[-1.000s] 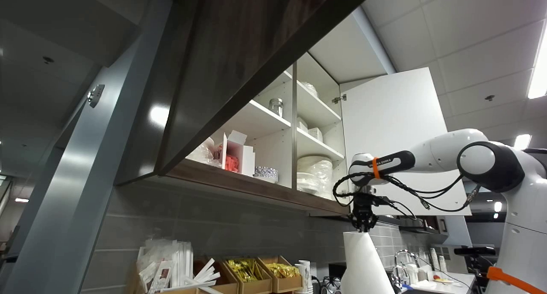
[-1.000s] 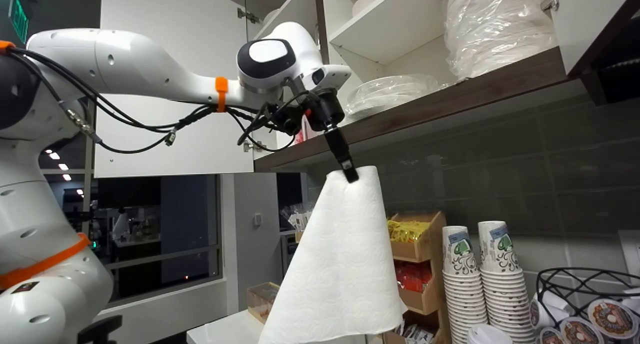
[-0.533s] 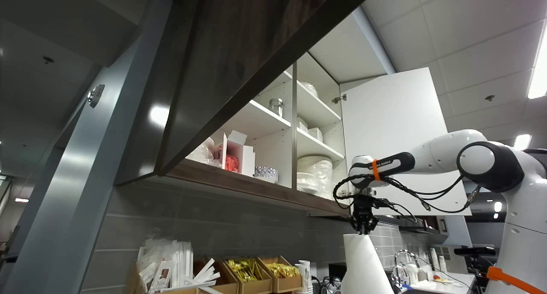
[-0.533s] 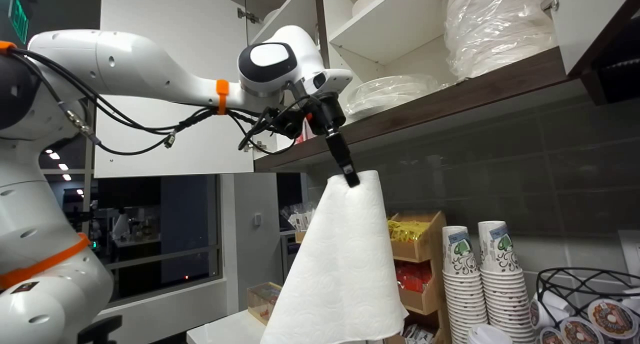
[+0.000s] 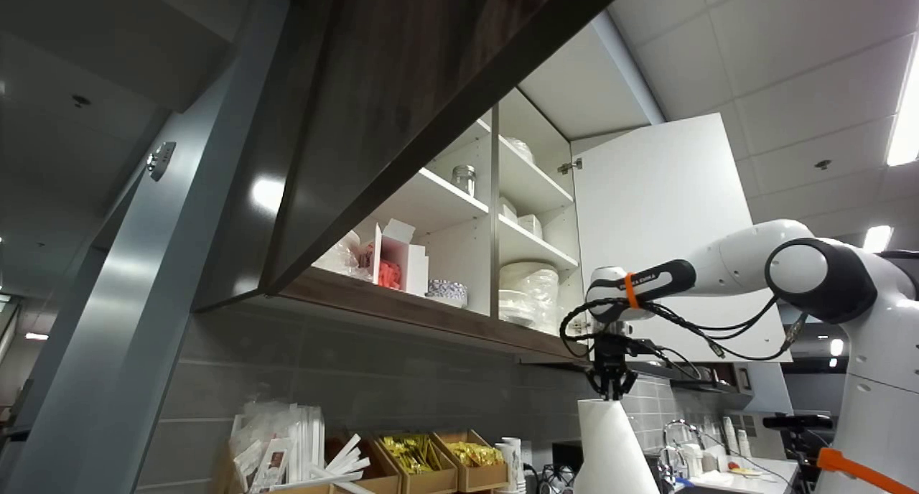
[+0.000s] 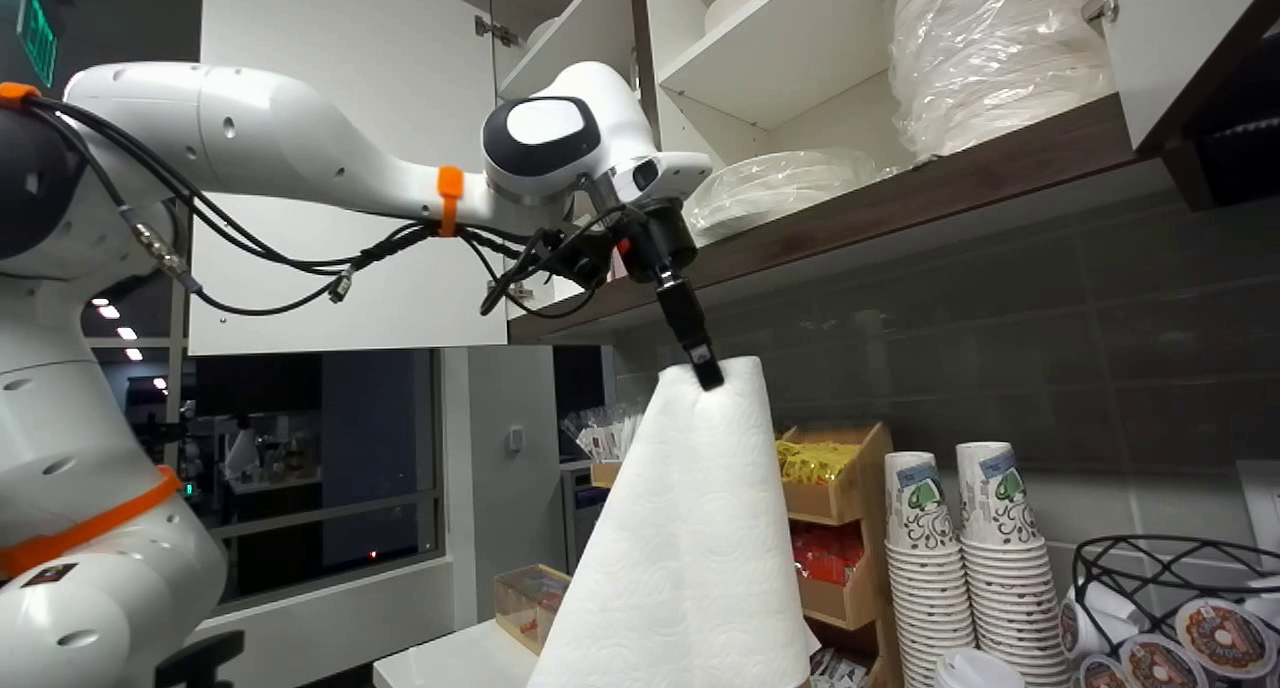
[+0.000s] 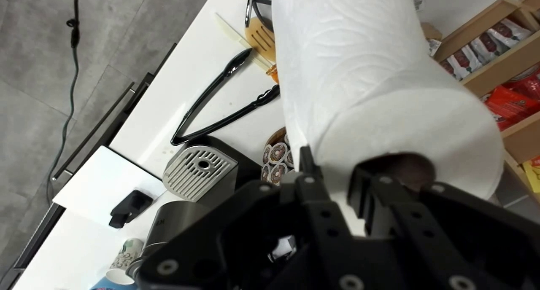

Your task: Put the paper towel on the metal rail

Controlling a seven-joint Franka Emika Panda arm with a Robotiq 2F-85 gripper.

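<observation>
In an exterior view, the paper towel roll (image 6: 685,538) at lower center was matt and embossed, the robot arm (image 6: 300,143) at left smooth and glossy, and the plastic film (image 6: 1000,63) at upper right crinkled and shiny. In the wrist view, glossy tongs (image 7: 226,120) and a ribbed metal drip tray (image 7: 192,176) gleamed left of center.

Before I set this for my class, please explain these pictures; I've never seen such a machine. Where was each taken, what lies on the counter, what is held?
It is one white robot arm with a black gripper, which pinches the upper end of a paper towel roll. The exterior views are filmed from outside the robot, looking up towards an open cupboard. The wrist view is filmed from the arm itself, just behind the gripper, looking down. There, black tongs lie on a white counter; a tan slotted utensil is partly hidden by the roll.
</observation>
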